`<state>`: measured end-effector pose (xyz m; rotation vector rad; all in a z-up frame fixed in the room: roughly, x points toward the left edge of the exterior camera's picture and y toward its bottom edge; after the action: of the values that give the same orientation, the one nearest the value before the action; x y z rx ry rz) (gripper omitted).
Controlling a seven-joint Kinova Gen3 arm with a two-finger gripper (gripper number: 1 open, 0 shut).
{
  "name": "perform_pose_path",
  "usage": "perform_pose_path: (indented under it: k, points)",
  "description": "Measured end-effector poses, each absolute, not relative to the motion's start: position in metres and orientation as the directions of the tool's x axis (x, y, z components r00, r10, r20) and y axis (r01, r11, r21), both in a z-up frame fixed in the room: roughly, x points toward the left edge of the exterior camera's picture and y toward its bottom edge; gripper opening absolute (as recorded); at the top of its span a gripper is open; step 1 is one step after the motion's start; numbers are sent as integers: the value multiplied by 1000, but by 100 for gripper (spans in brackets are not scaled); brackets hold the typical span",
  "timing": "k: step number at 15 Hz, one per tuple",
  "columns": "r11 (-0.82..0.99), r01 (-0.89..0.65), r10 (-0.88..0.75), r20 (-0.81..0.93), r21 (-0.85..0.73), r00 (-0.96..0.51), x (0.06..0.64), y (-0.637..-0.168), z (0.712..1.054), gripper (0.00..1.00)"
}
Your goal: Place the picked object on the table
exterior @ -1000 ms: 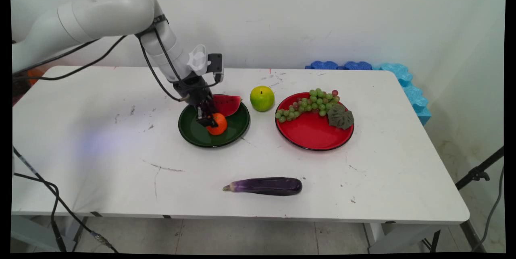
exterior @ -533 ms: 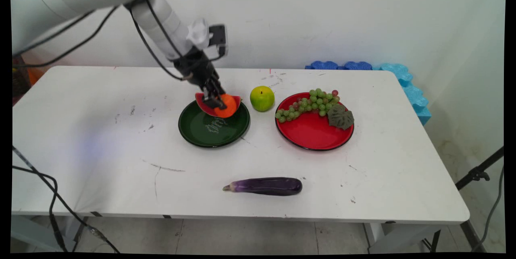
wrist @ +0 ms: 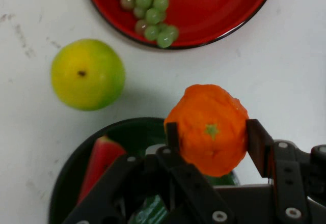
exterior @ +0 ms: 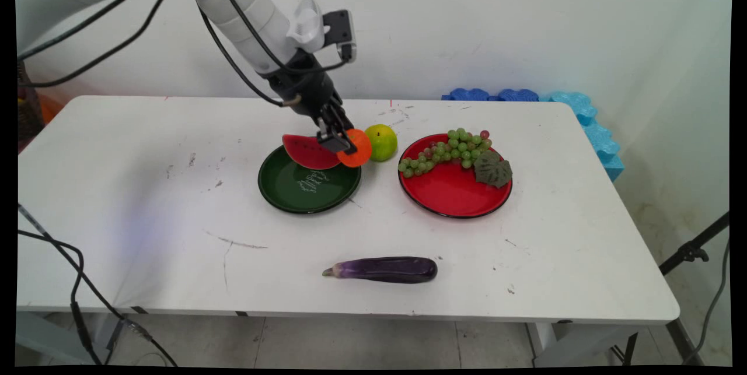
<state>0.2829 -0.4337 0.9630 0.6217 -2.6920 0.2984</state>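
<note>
White desk (exterior: 146,188), long axis left to right. Arm enters from the upper left, gripper (exterior: 344,144) tilted down toward the desk's right half.

Red plate (exterior: 455,197), right of centre: green grapes (exterior: 446,150) heaped along its far rim, a dull green leaf (exterior: 493,168) on its right part. In the hand view the red plate (wrist: 214,10) and the grapes (wrist: 147,10) lie at the top of the picture.

Green plate (exterior: 292,188), just left of centre, with pale lettering in its well. A watermelon slice (exterior: 306,152) sits at its far rim, rind downward.

Eggplant (exterior: 382,269) alone near the desk's near edge, long axis parallel to that edge, stem end to the left, well apart from both plates.

Green apple (exterior: 380,142) on bare desk between the two plates, toward the far side. Hand view: green apple (wrist: 87,74) upper left, clear of the gripper (wrist: 209,132).

Orange (exterior: 355,148): clamped between the jaws, off the surface, hanging over the green plate's right rim, just beside the apple. Whether the two touch, the main view cannot tell; the hand view shows the orange (wrist: 209,127) well apart from it. Fingers (wrist: 257,145) press on either side, stem scar facing the camera. The green plate (wrist: 132,130) and the watermelon slice (wrist: 102,158) show below and left of it.

Key relation: the red plate lies ahead of the jaws, toward the desk's right edge, past the apple.
</note>
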Motion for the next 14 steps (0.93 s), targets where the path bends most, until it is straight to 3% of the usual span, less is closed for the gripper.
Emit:
perform_pose_path:
  k: [14]
  points:
    - [932, -348, -280, 407, -103, -870, 239, -393, 865, 0]
